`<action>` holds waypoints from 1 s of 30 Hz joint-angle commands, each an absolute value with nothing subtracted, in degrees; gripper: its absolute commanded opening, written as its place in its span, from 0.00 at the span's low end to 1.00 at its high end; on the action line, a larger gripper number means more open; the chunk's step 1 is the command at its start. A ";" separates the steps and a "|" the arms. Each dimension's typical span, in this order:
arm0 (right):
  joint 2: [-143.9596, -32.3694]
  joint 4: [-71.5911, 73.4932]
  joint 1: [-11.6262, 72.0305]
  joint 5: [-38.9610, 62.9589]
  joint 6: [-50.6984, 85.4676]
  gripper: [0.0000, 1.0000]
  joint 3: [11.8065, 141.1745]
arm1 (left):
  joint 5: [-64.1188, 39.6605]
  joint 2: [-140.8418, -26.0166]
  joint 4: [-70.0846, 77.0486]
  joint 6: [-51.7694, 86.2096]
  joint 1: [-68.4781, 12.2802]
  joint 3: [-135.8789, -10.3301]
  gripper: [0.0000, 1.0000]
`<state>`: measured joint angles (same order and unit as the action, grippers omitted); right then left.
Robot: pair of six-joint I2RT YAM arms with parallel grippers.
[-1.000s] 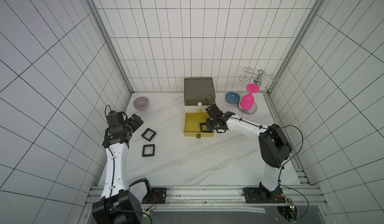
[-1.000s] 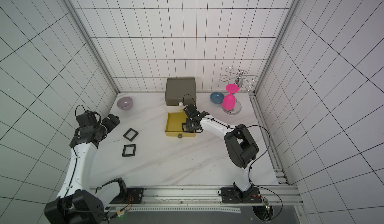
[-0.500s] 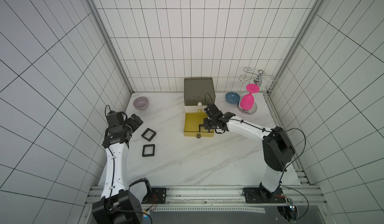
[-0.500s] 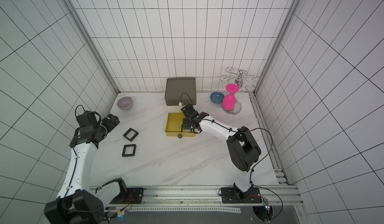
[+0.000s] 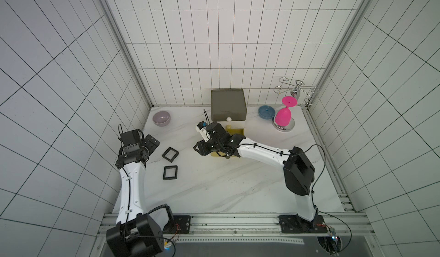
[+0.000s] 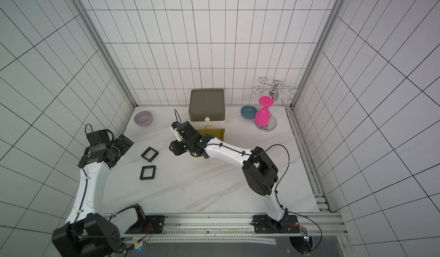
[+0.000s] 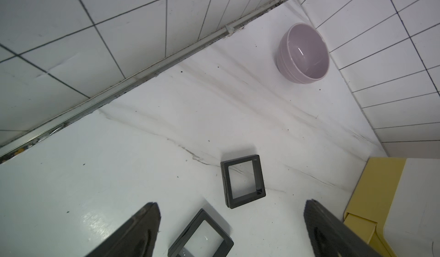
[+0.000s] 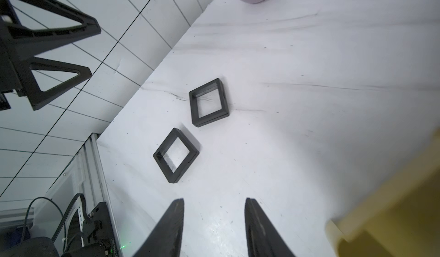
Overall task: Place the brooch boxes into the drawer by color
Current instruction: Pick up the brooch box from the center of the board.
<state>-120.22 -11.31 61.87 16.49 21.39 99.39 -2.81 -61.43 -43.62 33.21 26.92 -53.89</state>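
In both top views, the drawer (image 5: 228, 106) stood at the back wall with its yellow tier (image 5: 238, 132) pulled out; the right arm hid most of its inside, so what lay in it could not be told. 2 black brooch boxes lay flat on the table (image 5: 214, 191), the rear black box (image 5: 170, 154) and the front black box (image 5: 170, 172), near each other but apart. The right gripper (image 6: 175, 148) hung just beside the yellow tier's front, pointing toward them. The left gripper (image 6: 122, 143) waited near the rear black box.

In the left wrist view, the left gripper (image 7: 231, 229) had its jaws spread wide and held nothing. The front black box (image 7: 201, 238) lay on the table below the gap, and the rear black box (image 7: 242, 180) lay beyond it.

In the right wrist view, the right gripper (image 8: 214, 222) had its jaws partly apart with only bare table between them. Both boxes (image 8: 208, 102) (image 8: 175, 155) lay ahead.

The step in hand looked like fetching a black box. The next move would call for coming down over 1 frame, squaring the jaws across 2 opposite edges and closing on its thin rim.
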 commanded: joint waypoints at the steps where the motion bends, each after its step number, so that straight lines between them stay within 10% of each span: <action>1: -127.79 -12.33 63.46 22.07 20.74 0.46 107.56 | -2.26 -59.17 -47.41 34.43 30.01 -57.16 0.98; 12: -148.42 -27.16 66.41 23.84 19.08 0.49 135.16 | 1.24 -56.91 -51.65 31.68 30.50 -60.60 0.98; 30: -157.00 -36.34 68.62 19.07 17.75 0.51 145.25 | -6.29 -54.64 -53.54 30.45 30.50 -62.83 0.98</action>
<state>-155.39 -35.33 68.25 20.69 19.05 144.27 -6.07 -55.46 -52.60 32.08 30.28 -59.86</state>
